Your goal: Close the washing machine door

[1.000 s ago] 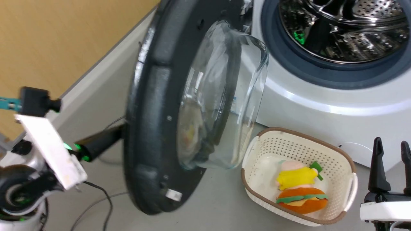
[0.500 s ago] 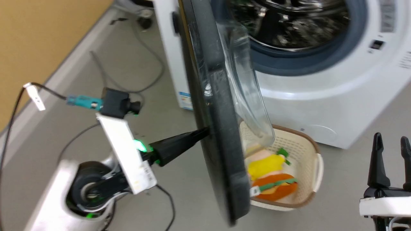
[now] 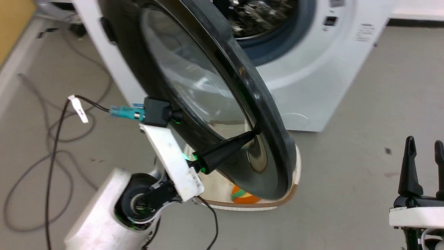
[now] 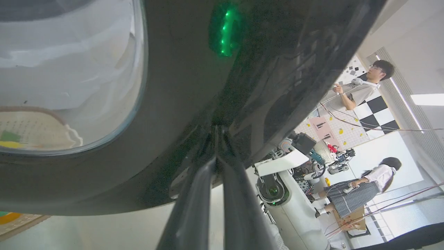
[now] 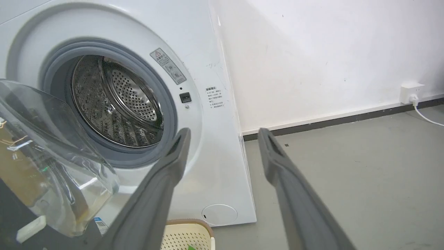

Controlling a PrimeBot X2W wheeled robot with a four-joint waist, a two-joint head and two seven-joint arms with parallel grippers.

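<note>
The head camera has swung since a second ago, so the whole scene sits differently. Even so, the washing machine door [image 3: 208, 90] has plainly come round. Then its clear bowl faced me, bulging toward the washing machine [image 3: 312, 69]. Now I see its glossy outer face, slanting from 11 o'clock down to 5 o'clock across the porthole and still ajar.

The left gripper [image 3: 254, 132] reaches up from the arm at 7 o'clock, its two fingers pinched together with nothing between them. Their tips press the door's black rim low on its free edge. In the left wrist view the same gripper [image 4: 218, 139] meets that rim just right of the glass.

The right gripper [image 3: 425, 140] is where it was, at 4 o'clock, well apart from the door. Its fingers are spread and empty, and from its own wrist [image 5: 223, 133] they point at the machine's front.

By count:
- one machine and one door
- one steel drum [image 5: 118, 107]
- one cream basket [image 3: 293, 194], now mostly hidden behind the door, with an orange scrap of one toy [image 3: 242, 197] showing
- two grippers
- several loose cables [image 3: 52, 139] on the floor at 9 o'clock
- two people at 3 o'clock in the left wrist view, one standing [image 4: 360, 92] and one seated [image 4: 364, 180]
</note>
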